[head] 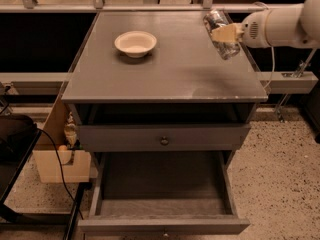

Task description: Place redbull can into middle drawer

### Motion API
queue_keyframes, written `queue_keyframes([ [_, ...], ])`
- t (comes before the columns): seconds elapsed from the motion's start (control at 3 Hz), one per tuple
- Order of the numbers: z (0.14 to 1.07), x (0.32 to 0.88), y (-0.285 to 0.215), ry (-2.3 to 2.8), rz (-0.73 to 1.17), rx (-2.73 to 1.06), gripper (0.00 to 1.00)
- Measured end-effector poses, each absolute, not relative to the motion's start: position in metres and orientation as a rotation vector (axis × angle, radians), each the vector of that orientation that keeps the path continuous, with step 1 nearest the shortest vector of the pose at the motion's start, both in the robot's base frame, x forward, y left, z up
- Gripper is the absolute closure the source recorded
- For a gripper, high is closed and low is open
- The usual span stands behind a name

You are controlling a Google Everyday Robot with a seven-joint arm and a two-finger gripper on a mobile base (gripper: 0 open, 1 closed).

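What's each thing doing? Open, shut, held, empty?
redbull can: tilted, held above the cabinet top.
hand: shut on the can, over the top's right side.
middle drawer: pulled open, empty.
upper drawer: shut.
bowl: upright on the top, empty.

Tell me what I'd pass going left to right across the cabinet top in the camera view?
Bowl → redbull can, held tilted in the gripper above the right side of the cabinet top → robot arm.
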State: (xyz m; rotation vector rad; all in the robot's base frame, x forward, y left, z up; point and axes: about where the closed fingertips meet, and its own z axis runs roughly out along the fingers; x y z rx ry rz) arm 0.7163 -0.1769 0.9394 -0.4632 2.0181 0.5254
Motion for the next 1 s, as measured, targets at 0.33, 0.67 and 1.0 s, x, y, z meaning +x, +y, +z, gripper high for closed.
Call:
queue_keyframes([
  [0.33,0.9528,0.6916,-0.1898,1.914,0.576,-0.571,1.0],
  [0.67,0.9533,0.6911,-0.1862,1.881,0.531,-0.645,1.0],
  [1.0,0.9527,0.6915,-0.1859,1.883,0.533,-0.644,1.0],
])
